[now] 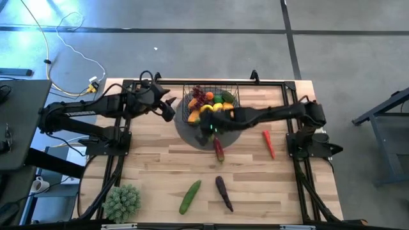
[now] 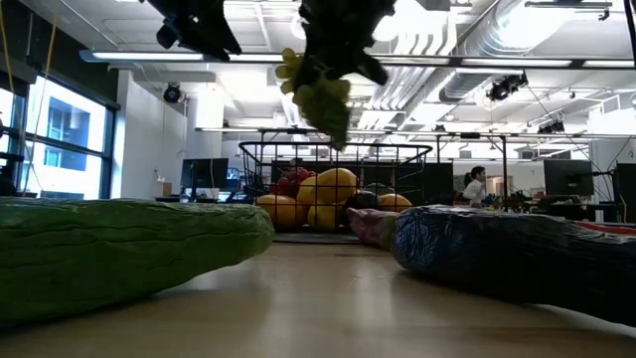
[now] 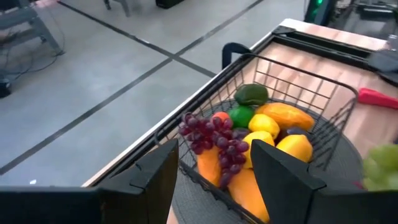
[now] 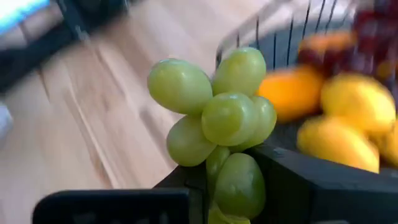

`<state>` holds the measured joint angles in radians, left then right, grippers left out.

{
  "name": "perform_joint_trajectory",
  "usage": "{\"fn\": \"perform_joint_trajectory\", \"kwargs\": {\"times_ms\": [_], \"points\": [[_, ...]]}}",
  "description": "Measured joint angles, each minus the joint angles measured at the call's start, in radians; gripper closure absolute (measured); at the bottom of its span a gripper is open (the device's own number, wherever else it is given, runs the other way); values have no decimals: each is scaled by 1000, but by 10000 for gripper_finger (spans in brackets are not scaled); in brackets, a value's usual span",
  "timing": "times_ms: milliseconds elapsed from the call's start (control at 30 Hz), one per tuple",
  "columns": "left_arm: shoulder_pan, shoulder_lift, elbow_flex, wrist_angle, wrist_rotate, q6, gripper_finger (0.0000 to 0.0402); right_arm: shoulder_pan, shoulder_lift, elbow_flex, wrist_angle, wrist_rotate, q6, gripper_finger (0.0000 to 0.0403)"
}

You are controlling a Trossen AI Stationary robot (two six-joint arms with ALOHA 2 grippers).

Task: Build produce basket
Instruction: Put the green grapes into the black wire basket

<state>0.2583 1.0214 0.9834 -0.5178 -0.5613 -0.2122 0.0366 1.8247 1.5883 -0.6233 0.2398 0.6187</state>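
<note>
Grapes first: the right gripper (image 4: 214, 186), clamped on the green grapes (image 4: 214, 118), hangs just short of the basket (image 1: 234, 93) and needs height to clear its rim. Left gripper (image 3: 214, 180) waits half-open beside it, empty. Cucumber (image 1: 190, 196), eggplant (image 1: 223, 193) and chili (image 1: 268, 144) lie clear on the table (image 1: 153, 166).
</note>
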Motion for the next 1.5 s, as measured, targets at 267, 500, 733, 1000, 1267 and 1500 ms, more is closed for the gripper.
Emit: {"fn": "perform_joint_trajectory", "kwargs": {"times_ms": [267,500,733,1000,1267,1500], "points": [[41,0,0,-2,0,-48,209,-153,-3,0,221,-36,-96,367],[64,1,0,-2,0,-73,209,-238,0,0,297,-36,-114,367],[77,1,0,-2,0,-73,209,-263,78,2,300,-18,-25,367],[77,1,0,-2,-1,-73,209,-262,136,2,337,-80,59,367],[77,2,0,-2,10,-73,209,-264,177,0,335,-105,99,342],[75,2,0,-2,115,-73,209,-271,177,0,367,-130,100,254]]}}
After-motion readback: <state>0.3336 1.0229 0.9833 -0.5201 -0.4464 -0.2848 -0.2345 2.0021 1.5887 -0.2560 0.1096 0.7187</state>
